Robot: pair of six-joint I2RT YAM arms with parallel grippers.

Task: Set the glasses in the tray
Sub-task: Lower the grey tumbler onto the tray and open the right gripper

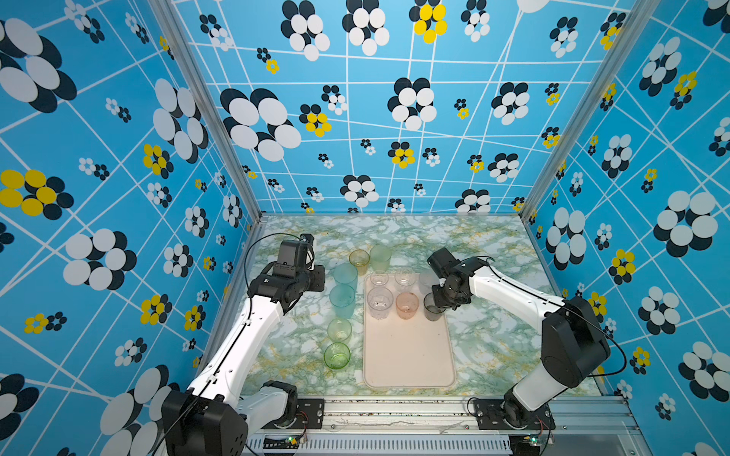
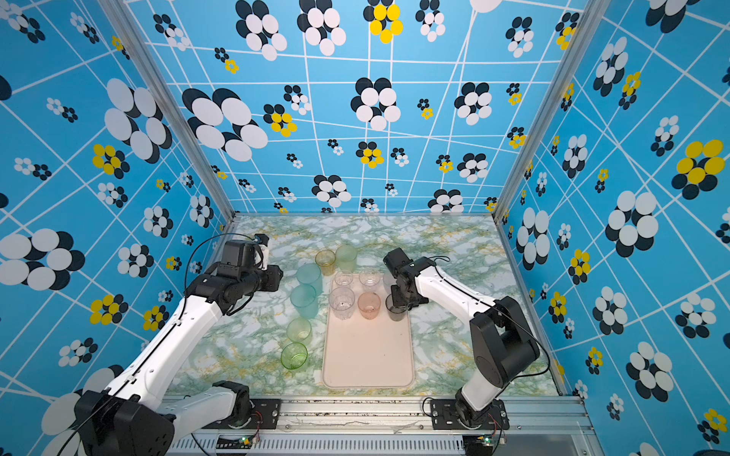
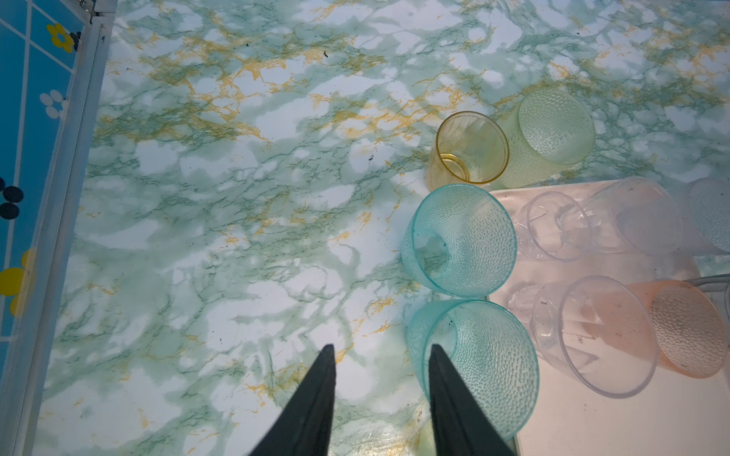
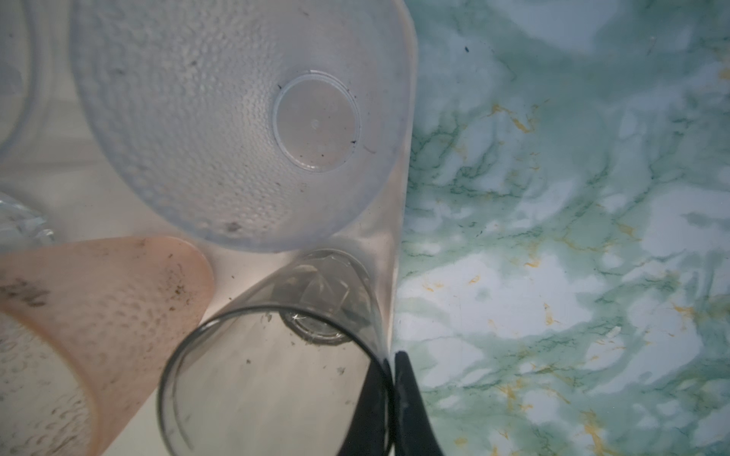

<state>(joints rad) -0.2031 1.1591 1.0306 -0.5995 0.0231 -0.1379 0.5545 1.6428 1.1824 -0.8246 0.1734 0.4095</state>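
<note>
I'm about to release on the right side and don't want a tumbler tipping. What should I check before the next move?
1. Grip: the right gripper is shut on the wall of the smoky grey tumbler, one finger inside, one outside: ok.
2. Position: it is over the tray, inside the right rim: ok.
3. Base seated on the tray floor: cannot tell.
4. Gap to the pink tumbler: visible but narrow: ok.
5. Other arm: the left gripper is open, holds nothing and is off the tray: ok.
6. Tray filled: not ok. Six tumblers, including the teal tumbler, stand on the table.
</note>
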